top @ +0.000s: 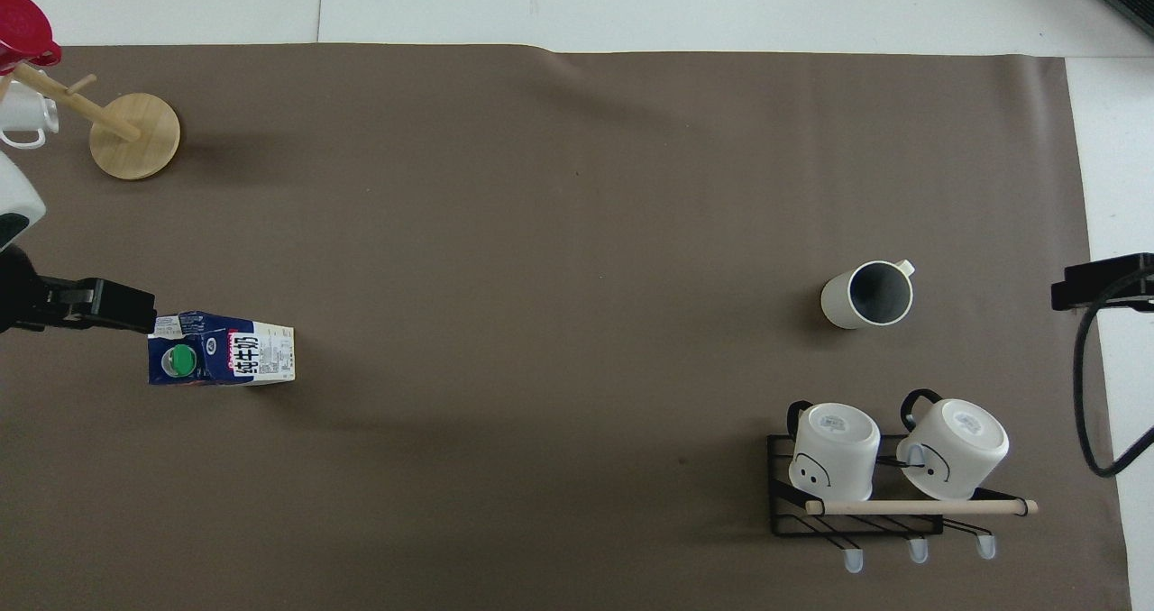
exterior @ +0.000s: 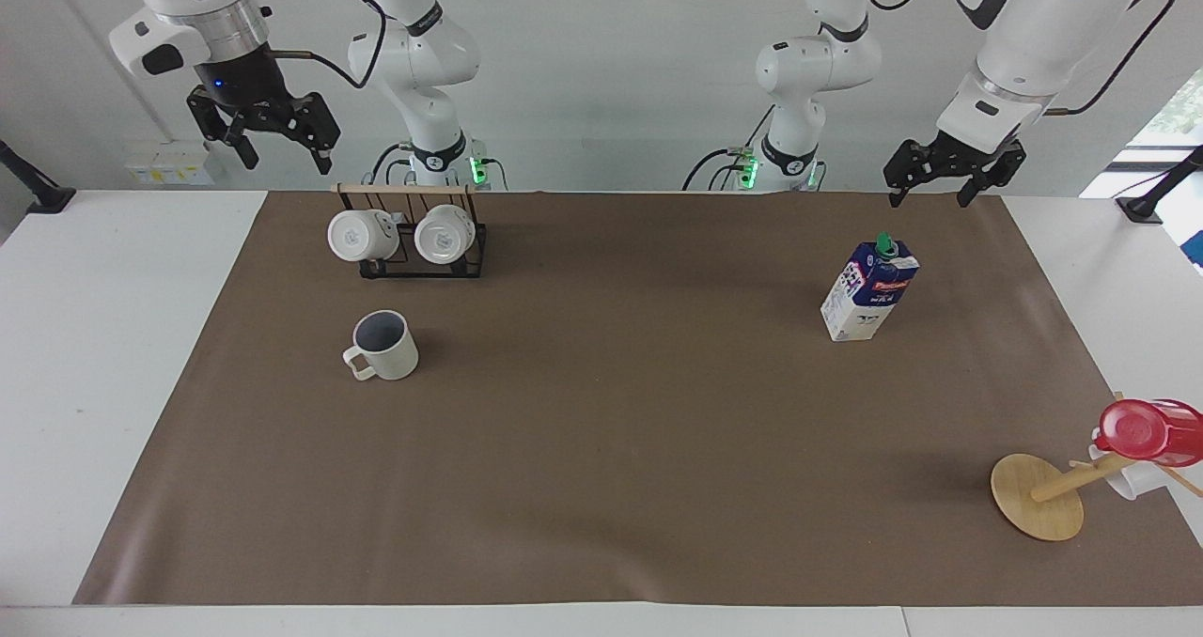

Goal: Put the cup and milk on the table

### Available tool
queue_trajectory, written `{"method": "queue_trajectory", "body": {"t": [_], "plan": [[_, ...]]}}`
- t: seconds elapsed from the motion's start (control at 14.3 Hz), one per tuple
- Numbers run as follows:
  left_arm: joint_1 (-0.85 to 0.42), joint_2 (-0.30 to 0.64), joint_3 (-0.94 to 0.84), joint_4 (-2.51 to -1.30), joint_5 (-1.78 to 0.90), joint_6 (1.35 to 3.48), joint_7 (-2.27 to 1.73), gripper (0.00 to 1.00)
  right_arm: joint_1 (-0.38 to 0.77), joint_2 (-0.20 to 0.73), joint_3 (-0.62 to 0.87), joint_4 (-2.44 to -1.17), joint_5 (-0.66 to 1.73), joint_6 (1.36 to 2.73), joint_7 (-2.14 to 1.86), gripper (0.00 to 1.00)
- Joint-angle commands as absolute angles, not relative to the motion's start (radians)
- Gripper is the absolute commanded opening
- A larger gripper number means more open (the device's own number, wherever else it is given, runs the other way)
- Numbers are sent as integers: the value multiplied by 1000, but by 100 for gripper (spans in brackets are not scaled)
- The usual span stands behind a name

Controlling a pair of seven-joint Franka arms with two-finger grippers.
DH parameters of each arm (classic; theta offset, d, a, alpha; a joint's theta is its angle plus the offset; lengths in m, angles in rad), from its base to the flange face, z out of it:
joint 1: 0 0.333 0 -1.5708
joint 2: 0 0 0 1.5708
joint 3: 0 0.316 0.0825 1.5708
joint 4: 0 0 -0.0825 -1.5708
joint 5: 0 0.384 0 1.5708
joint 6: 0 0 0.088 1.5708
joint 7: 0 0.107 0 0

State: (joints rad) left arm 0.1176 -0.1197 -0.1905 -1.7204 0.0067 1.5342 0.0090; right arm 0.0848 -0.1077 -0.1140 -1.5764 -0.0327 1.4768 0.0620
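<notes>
red cup (exterior: 1148, 430) on upright wooden stand (exterior: 1038, 495), partly cut off

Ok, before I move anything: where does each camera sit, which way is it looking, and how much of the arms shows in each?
Facing view: high across the table, looking at the robots; both arms show, left gripper and right gripper open, raised, waiting.
Overhead view: above the robots' end, looking steeply down and forward; only small parts of the arms show at the side edges.
Shared: the milk and the cup standing on the table, mirrored between views.
</notes>
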Motion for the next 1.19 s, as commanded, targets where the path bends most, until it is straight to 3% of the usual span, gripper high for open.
{"method": "queue_trajectory", "body": {"t": [0.0, 1.12], "plan": [[127, -126, -195, -1709, 14, 1522, 3, 100, 78, -121, -110, -1588, -31, 1466, 60, 100], [126, -124, -195, -1709, 14, 1522, 5, 100, 77, -124, -109, -1577, -28, 1463, 54, 100]]}}
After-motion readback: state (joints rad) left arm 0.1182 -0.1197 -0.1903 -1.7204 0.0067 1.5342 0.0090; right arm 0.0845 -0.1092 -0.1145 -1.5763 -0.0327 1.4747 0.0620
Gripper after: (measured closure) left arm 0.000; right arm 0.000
